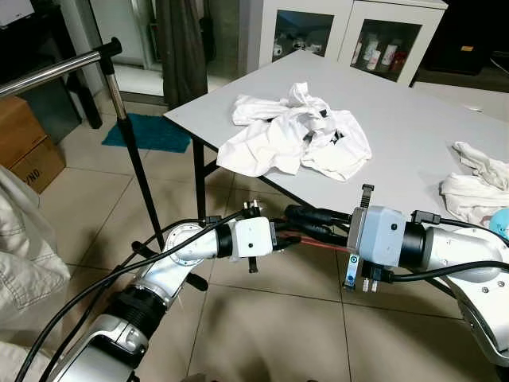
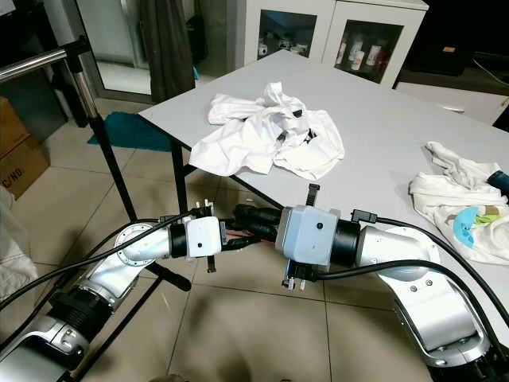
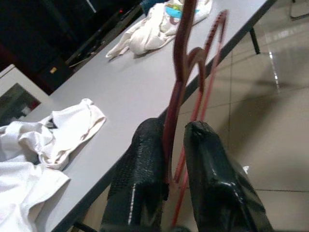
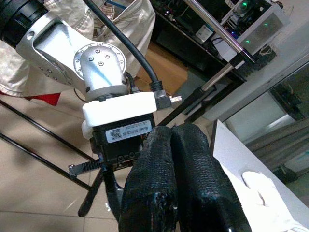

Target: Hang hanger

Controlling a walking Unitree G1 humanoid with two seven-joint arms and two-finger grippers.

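Note:
A thin red hanger (image 3: 179, 96) is pinched between the two black fingers of my left gripper (image 3: 174, 128), its hook pointing away over the table's edge. In the eye views the hanger (image 1: 314, 241) shows as a red strip low between my two wrists, just in front of the table. My right gripper (image 4: 171, 130) is shut, its fingers pressed together with nothing seen between them. It points at the white wrist housing of my left arm (image 4: 120, 116). The metal clothes rail (image 1: 48, 73) runs at the upper left on a black stand (image 1: 131, 151).
A grey table (image 1: 413, 135) stands ahead with a heap of white clothes (image 1: 298, 131) and another crumpled pile (image 1: 477, 187) at the right. A beige garment (image 1: 24, 255) hangs at the left. A cardboard box (image 1: 24, 143) and a glass-door cabinet (image 1: 342, 36) stand behind.

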